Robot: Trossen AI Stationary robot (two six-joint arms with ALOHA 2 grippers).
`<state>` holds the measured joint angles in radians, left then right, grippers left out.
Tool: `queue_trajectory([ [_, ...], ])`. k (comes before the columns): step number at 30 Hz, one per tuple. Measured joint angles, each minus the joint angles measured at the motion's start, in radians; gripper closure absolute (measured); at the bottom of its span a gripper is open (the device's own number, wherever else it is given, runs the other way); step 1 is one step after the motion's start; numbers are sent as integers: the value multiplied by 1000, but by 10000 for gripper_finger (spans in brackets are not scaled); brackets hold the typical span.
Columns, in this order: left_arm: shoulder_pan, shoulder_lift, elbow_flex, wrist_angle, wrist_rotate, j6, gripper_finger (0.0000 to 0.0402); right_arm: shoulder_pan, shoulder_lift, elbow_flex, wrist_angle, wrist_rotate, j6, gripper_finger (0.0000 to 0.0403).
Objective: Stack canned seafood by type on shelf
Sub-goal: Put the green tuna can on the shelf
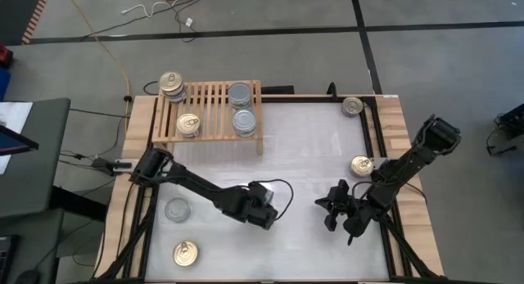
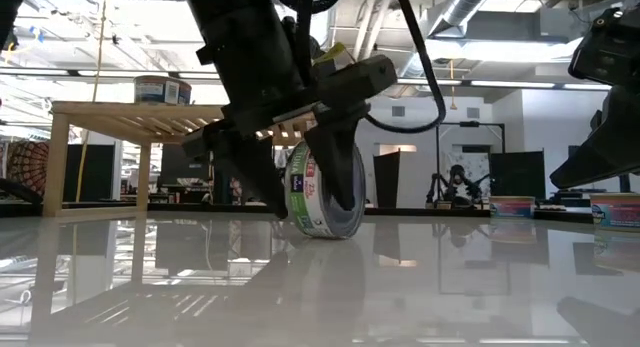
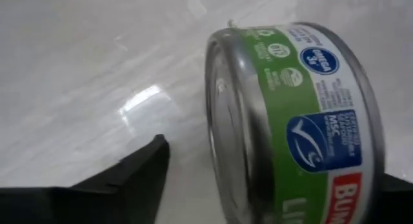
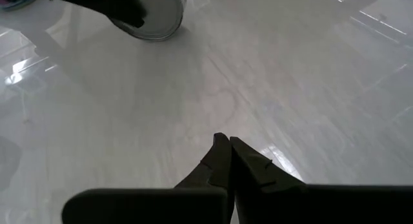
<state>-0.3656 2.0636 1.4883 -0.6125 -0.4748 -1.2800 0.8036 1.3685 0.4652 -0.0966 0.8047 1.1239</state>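
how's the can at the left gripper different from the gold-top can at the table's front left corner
The can at the left gripper stands tilted on its edge, its green and white label showing; the gold-top can lies flat, top up. The first sits mid-table between the fingers of the left gripper; the second sits alone, with no gripper near it. Both are short round tins on the table, not on the shelf.

tabletop (image 1: 311, 153): white, smooth, glossy, mirrors the things above it
shelf (image 1: 211, 104): pale bare wood, slatted top, matt
tilted can (image 3: 297, 121): shiny silver metal end, glossy printed green, white and blue paper label
cans (image 1: 242, 106) on the shelf: dull silver-grey or gold-toned metal tops
can (image 1: 185, 253) on the table: gold-toned metal top
left gripper (image 2: 300, 182): dark matt plastic fingers
table frame (image 1: 139, 128): light wood
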Motion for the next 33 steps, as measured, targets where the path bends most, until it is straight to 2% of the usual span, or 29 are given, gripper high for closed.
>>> queue_trajectory([
  [3,6,-1,0,-1,10,23,181,0,0,0,0,0,-7,372],
  [7,25,-2,0,0,90,84,282,0,0,0,0,0,-7,372],
  [8,30,-3,0,-1,108,86,287,0,0,0,0,0,-7,372],
  [13,54,-6,2,-4,197,140,287,0,0,0,0,0,-7,372],
  [19,52,-29,-2,23,187,208,287,0,0,0,2,0,-7,372],
  [23,51,-113,-3,63,183,278,287,0,0,0,2,0,-7,372],
  [29,53,-276,-1,22,86,350,287,0,0,0,0,0,-7,372],
  [33,47,-405,-8,-99,-15,354,287,0,0,0,-1,0,-8,372],
])
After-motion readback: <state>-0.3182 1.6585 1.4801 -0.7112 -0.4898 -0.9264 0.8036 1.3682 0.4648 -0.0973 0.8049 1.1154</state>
